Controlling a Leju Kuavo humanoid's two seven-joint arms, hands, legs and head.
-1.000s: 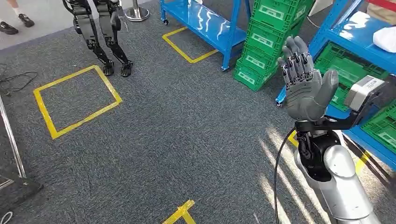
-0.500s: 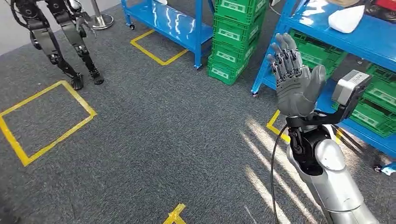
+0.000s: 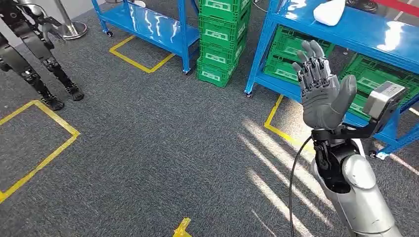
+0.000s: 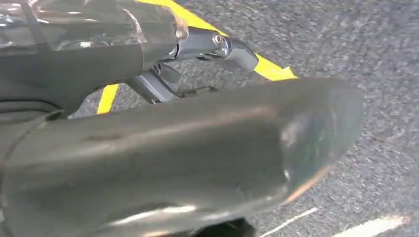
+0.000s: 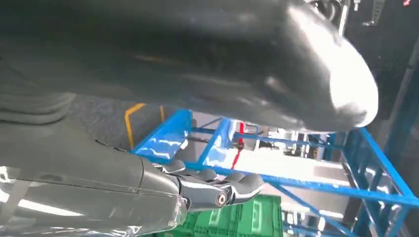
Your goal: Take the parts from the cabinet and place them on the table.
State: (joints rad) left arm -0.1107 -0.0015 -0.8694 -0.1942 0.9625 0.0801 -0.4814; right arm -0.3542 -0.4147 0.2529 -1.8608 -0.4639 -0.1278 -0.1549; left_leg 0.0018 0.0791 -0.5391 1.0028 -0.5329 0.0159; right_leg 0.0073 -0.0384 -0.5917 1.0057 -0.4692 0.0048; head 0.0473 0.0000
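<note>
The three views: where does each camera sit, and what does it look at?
Head view: high on the body, looking down at carpet, blue racks and green crates; raised right hand shows.
Left wrist view: behind the left hand, facing carpet and yellow tape.
Right wrist view: behind the right hand, facing the racks.
Head and right wrist views share racks, crates.

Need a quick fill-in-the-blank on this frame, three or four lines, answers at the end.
1. The right robot hand is raised with its fingers apart and holds ____.
2. The stacked crates between the two shelving units are ____ in colour.
3. The white bag lies on top of a ____ shelf.
4. The squares taped on the grey carpet are ____.

Missing words: nothing; green; blue; yellow
</note>
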